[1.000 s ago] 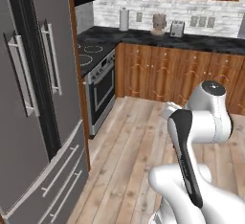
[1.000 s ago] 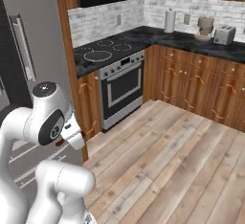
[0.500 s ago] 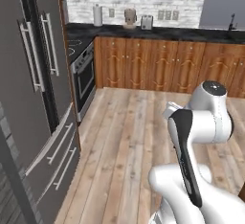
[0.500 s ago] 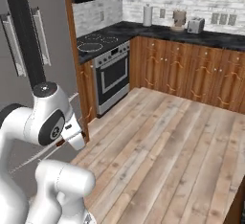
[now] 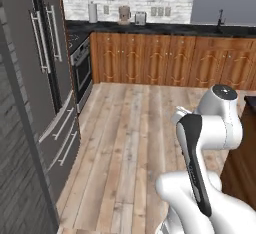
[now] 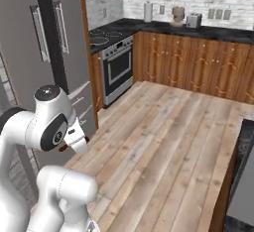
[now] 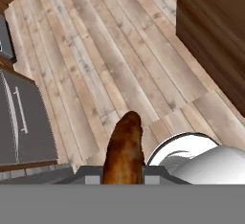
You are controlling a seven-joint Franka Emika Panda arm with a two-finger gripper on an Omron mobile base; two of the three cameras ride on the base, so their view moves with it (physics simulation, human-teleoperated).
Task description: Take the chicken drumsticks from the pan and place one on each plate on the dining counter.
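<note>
Change since earlier frames: whole scene slides across both base views, so the camera has turned with the base; stove sits further left, more wooden floor shows.
Drumstick: dark reddish-brown, seen in the hand view rising from the bottom centre, held above the wooden floor.
Long axis: runs up the hand view, leaning slightly right; rounded end points away from the camera, lower end hidden at the frame's bottom.
Claw: closed on the drumstick; fingertips themselves barely visible beside it.
Hand view extras: brown cabinet side at upper right; grey fridge front at left.
Left base view: white arm at lower right; fridge at left; stove beyond it; tabletop with toaster and paper towel roll along the far wall. Drumstick hidden behind the arm.
Right base view: arm at lower left, a small reddish patch under the wrist, too small to identify; dark tabletop edge at far right.
</note>
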